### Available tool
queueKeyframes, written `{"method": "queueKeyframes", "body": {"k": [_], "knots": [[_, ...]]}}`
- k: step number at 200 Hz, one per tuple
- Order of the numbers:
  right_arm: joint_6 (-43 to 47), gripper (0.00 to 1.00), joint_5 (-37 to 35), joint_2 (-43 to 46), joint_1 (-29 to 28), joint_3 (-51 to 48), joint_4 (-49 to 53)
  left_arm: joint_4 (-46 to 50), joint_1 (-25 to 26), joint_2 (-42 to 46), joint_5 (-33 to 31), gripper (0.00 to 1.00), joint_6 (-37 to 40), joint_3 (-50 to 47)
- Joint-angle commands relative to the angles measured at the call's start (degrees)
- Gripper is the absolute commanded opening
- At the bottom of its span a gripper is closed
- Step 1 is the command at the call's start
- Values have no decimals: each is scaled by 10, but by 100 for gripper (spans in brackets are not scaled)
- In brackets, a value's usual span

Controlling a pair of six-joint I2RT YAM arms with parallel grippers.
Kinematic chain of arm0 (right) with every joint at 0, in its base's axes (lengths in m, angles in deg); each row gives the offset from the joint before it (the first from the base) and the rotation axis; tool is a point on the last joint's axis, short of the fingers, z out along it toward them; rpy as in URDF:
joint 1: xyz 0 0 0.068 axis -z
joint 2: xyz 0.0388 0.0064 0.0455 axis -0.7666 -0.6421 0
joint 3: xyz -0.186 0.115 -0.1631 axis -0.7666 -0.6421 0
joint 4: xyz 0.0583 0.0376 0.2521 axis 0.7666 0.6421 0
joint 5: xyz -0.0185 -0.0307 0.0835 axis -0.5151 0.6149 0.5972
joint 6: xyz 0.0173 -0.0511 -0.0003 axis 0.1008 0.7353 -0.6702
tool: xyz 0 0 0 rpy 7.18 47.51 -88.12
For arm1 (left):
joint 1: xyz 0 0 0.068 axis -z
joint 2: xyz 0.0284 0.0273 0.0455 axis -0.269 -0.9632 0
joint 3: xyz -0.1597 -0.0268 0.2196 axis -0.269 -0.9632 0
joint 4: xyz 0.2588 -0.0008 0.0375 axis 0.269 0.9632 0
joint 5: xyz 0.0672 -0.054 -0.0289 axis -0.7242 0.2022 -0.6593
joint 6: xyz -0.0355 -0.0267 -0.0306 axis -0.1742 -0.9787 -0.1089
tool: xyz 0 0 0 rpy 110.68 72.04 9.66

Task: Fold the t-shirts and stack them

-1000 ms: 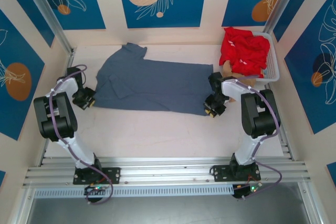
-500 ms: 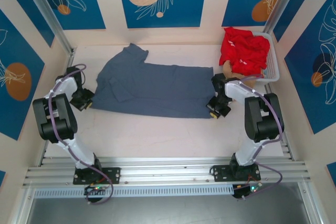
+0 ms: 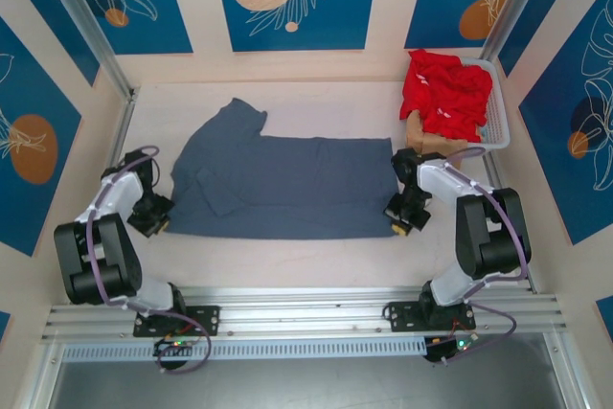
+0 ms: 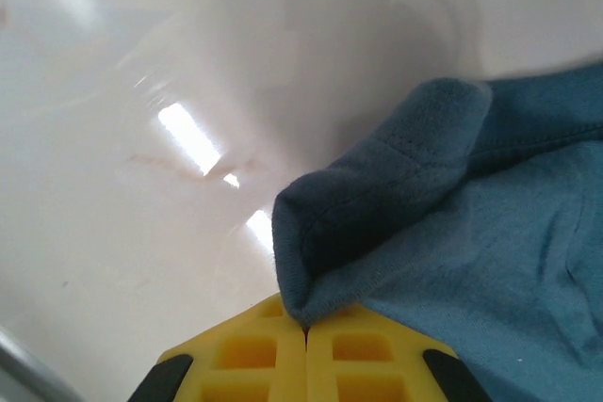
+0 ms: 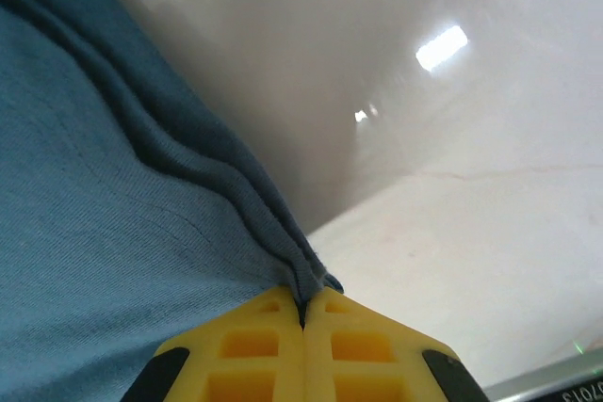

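A slate blue-grey t-shirt [image 3: 278, 179] lies spread across the white table, one sleeve pointing to the back left. My left gripper [image 3: 156, 222] is shut on its near left corner; the left wrist view has the yellow fingers [image 4: 254, 355] pinching a curled hem of the blue-grey t-shirt [image 4: 452, 233]. At the near right corner my right gripper [image 3: 400, 222] is shut on the cloth. In the right wrist view the yellow fingers [image 5: 349, 350] clamp the bunched edge of the blue-grey t-shirt [image 5: 104, 233]. Bright red t-shirts [image 3: 442, 93] are heaped in the basket at the back right.
A white plastic basket [image 3: 497, 126] stands at the back right corner, with a tan object [image 3: 420, 131] at its front left. Blue patterned walls close in the table on three sides. An aluminium rail [image 3: 306, 318] runs along the near edge.
Both grippers have pulled toward the near edge with the blue-grey shirt's corners, dragging its lower hem nearer and straightening it. The red shirts have not moved.
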Motion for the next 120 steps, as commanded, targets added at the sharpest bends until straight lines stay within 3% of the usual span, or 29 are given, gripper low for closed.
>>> {"method": "queueKeyframes", "body": {"k": [1, 17, 26, 48, 61, 87, 120], "knots": [[-20, 0, 7, 8, -5, -18, 30, 11, 2, 12, -21, 0, -16, -20], [-29, 0, 6, -4, -8, -22, 29, 6, 2, 11, -21, 0, -16, -22], [-34, 9, 3, -3, -9, -22, 28, 8, 2, 12, -18, 2, -15, -19], [-37, 33, -12, 36, -15, -12, 34, 24, 9, 32, -15, 45, -17, 0], [-35, 38, -23, 70, -23, -1, 38, 37, 19, 53, -13, 58, -16, 20], [-15, 42, -15, 128, -43, 21, 15, 48, 69, 68, 14, 62, -14, 58], [69, 49, 172, 190, -83, -11, -196, -83, 160, 66, 159, 61, -62, 17]]}}
